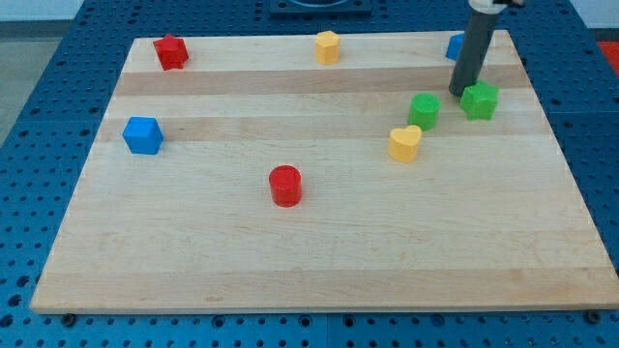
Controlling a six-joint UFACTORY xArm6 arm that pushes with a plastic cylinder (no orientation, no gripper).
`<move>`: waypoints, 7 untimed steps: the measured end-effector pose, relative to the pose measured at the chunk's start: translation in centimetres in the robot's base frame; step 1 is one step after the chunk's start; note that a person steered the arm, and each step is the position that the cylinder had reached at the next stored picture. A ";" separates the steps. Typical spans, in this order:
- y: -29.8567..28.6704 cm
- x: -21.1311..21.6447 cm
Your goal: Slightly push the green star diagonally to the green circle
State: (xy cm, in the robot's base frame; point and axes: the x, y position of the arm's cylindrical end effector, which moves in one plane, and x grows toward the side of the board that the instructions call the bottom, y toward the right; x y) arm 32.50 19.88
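Observation:
The green star [481, 101] lies at the view's right on the wooden board [309, 261]. The green circle [424, 110] sits just to its left and slightly lower, a small gap apart. My tip [457, 93] rests on the board at the star's upper left edge, touching or nearly touching it. It is above and to the right of the circle. The dark rod rises from the tip to the view's top.
A yellow heart [405, 143] lies just below-left of the green circle. A blue block [454, 45] is partly hidden behind the rod. There are also a yellow hexagon [328, 46], a red star [170, 51], a blue cube [142, 134] and a red cylinder [285, 186].

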 end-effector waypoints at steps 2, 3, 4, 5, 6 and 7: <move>0.5 -2.2; 2.1 -2.3; 3.3 -2.3; 3.3 -2.3; 3.3 -1.6; 3.3 -0.4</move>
State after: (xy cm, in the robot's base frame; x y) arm 32.13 23.16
